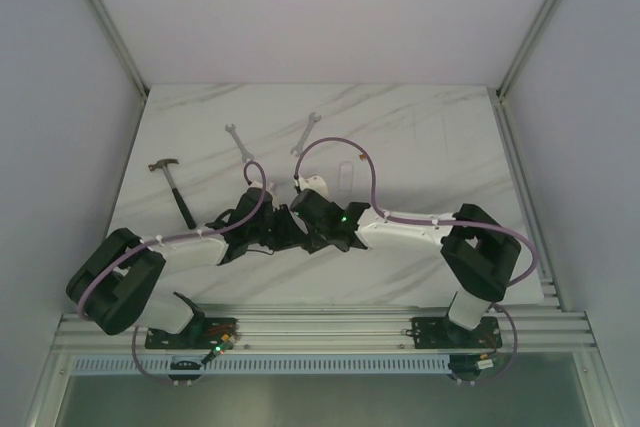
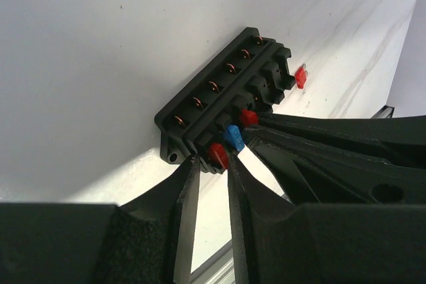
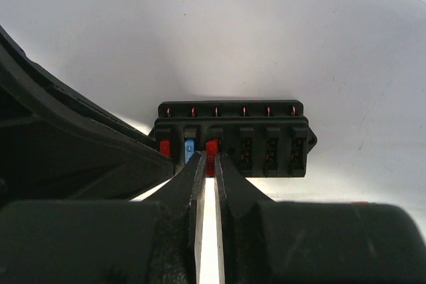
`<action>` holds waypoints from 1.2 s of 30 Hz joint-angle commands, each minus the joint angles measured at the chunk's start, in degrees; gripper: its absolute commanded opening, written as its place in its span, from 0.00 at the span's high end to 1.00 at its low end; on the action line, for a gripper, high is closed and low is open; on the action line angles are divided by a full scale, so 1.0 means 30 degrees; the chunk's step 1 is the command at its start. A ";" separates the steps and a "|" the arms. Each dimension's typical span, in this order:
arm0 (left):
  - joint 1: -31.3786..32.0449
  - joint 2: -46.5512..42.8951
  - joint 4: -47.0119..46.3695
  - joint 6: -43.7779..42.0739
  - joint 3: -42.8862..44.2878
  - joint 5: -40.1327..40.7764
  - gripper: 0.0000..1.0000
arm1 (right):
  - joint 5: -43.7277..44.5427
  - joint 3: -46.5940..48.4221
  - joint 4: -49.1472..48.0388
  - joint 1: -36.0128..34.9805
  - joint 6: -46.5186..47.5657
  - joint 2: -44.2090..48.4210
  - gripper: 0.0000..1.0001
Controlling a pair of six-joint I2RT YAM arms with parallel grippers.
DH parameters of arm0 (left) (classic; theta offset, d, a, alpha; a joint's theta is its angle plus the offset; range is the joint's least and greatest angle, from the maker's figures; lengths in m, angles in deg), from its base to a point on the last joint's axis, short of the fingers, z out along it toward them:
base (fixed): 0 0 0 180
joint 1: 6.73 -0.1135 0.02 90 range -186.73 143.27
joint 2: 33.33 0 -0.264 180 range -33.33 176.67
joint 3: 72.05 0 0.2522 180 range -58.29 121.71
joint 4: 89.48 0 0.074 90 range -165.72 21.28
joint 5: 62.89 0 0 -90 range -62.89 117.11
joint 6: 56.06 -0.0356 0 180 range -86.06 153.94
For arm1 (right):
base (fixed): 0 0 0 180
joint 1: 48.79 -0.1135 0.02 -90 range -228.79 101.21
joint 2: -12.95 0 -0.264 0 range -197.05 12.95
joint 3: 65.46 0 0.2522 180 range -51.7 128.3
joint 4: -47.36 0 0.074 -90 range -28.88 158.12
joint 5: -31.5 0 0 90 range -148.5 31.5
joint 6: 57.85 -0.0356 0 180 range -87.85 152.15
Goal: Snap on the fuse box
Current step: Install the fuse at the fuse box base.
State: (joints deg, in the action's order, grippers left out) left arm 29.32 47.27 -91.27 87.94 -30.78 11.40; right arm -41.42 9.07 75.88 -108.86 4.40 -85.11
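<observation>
right pincer [image 3: 208, 163] – red fuse [image 3: 212, 145] gripped in fuse box [image 3: 266, 128] | hammer [image 1: 178, 189] – top view only

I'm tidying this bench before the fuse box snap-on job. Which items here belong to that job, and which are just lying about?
Job: fuse box; seated fuses; red fuse pinched by the right end effector; clear cover; loose red fuse, probably.
Lying about: hammer; wrenches.
</observation>
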 commanded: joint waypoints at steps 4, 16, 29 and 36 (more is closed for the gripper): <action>-0.0238 0.0912 0.1251 -0.0391 -0.0784 0.1265 0.68 | 0.0047 -0.1135 0.3095 0.0079 0.0108 -0.2031 1.00; -0.0317 0.1304 0.1389 -0.0421 -0.0849 0.1309 0.69 | -0.0413 0.0050 0.3652 0.0495 0.0805 -0.0713 1.00; -0.0321 0.1347 0.1668 -0.0567 -0.0662 0.1348 0.69 | -0.0589 0.0630 0.3985 0.0810 0.0860 -0.0557 1.00; -0.0323 0.1357 0.1697 -0.0596 -0.0647 0.1362 0.69 | -0.1051 0.0477 0.3985 0.0819 0.0789 -0.1397 1.00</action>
State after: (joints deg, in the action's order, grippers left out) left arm 28.91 48.82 -94.35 88.33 -31.02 10.62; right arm -43.32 11.37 80.28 -106.74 5.82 -85.59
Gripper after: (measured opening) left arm 0.316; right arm 0.139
